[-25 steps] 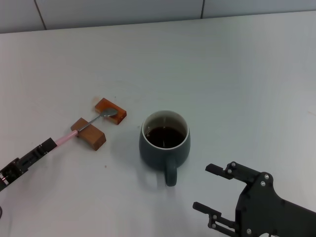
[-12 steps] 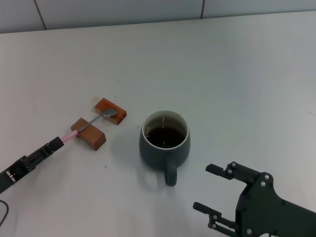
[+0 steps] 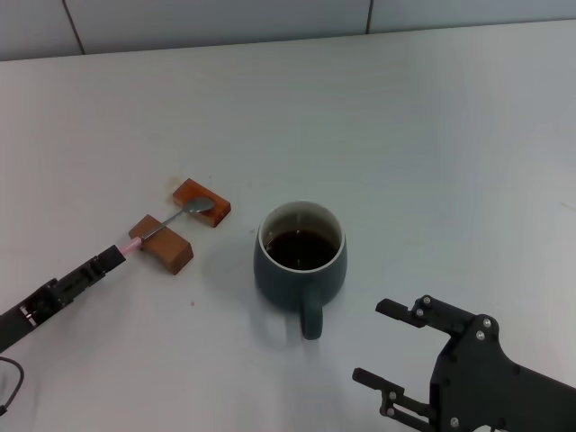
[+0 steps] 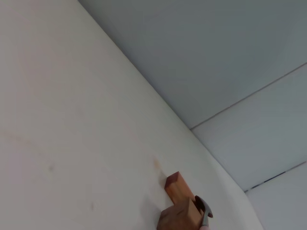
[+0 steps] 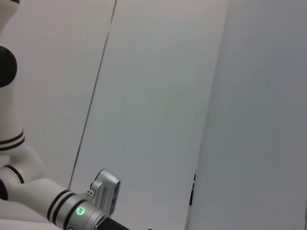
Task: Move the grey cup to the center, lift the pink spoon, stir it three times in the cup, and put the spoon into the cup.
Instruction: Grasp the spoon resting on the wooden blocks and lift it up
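Grey cup (image 3: 300, 261): upright, dark liquid inside, handle toward the robot. Pink spoon (image 3: 175, 219): lying across two wooden blocks (image 3: 163, 243), left of cup.

The left gripper (image 3: 115, 255) has slid along the pink spoon (image 3: 171, 219) toward the nearer wooden block (image 3: 163, 242). A second ago a fair stretch of pink handle showed past its tip; now only a short stub remains, close to that block.

One stout blue-grey ceramic mug (image 3: 300, 261), one pink-handled metal spoon (image 3: 171, 220), two brown wooden blocks (image 3: 162, 243) (image 3: 202, 199).
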Tool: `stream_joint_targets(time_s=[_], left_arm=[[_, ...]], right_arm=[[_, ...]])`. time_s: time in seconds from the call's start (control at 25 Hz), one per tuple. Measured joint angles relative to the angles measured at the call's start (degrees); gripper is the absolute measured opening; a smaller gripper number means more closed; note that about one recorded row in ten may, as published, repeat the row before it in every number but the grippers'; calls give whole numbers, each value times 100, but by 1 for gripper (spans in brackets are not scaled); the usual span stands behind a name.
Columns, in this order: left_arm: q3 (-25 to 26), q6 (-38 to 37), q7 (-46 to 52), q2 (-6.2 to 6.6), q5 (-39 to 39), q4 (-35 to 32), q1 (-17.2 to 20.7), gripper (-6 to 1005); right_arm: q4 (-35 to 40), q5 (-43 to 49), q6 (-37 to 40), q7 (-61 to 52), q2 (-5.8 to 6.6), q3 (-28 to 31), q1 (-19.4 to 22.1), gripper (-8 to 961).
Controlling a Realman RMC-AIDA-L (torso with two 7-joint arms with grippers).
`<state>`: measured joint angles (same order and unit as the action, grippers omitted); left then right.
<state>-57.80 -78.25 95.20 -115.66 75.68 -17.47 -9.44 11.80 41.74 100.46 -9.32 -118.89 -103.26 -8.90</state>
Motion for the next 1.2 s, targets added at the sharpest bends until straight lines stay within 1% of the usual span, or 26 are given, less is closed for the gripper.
stream_joint_targets(time_s=[0.2,0.64,1.2], left_arm=[[-6,14,119,11,0,104,-103,830],[-7,106,548,44,56,113,-235,818],[31,139,669,27,158,113,-350,779]], right_arm=[[-2,0,-2,0,-2,7,5,632],[-3,0,-2,0,-2,17,20,633],[-51,0,-2,3,-2,25,27,632]])
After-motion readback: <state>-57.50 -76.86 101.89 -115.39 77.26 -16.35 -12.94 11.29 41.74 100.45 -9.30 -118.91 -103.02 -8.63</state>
